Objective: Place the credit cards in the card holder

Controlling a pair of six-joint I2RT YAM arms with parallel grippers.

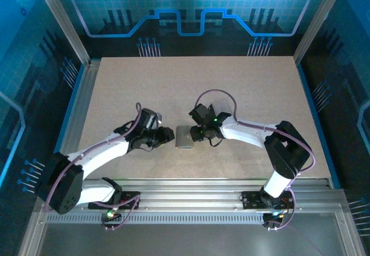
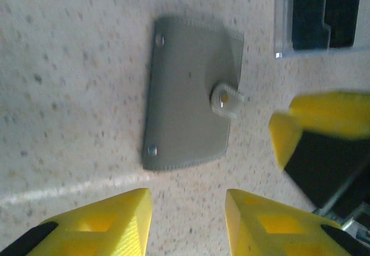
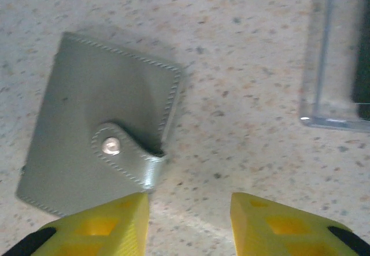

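Card holder (image 1: 185,136) is found lying flat and closed on the table (image 1: 231,82), and everything else is placed from it. A soft grey-green, leather-like skin is shown: rectangular, round-cornered, with stitching run along the edges. A small rounded snap tab (image 2: 225,99) is folded over one long edge and fastened by a pale metal stud. Two tiny rivets (image 2: 160,39) are picked out along the opposite edge in the left wrist view. The table is seen as a matt, speckled beige surface.

From above, the overall layout is given. The left gripper (image 1: 169,133) is held just beside the holder's left edge and the right gripper (image 1: 198,133) just beside its right edge; contact with it cannot be made out.

Finer detail is supplied by the wrist views. The left gripper (image 2: 188,210) is shown with yellow plastic fingers parted a moderate way, nothing between them, the holder just beyond the tips. The right gripper (image 3: 188,215) is likewise parted and empty, its tips just short of the holder's (image 3: 98,123) tab-side corner.

A clear box (image 2: 283,25) of hard transparent plastic is seen near the holder on its tab side, with a dark flat item (image 2: 324,13) inside. Whether that is a card cannot be told. The right gripper's yellow fingers (image 2: 324,114) are also caught beside the tab edge.
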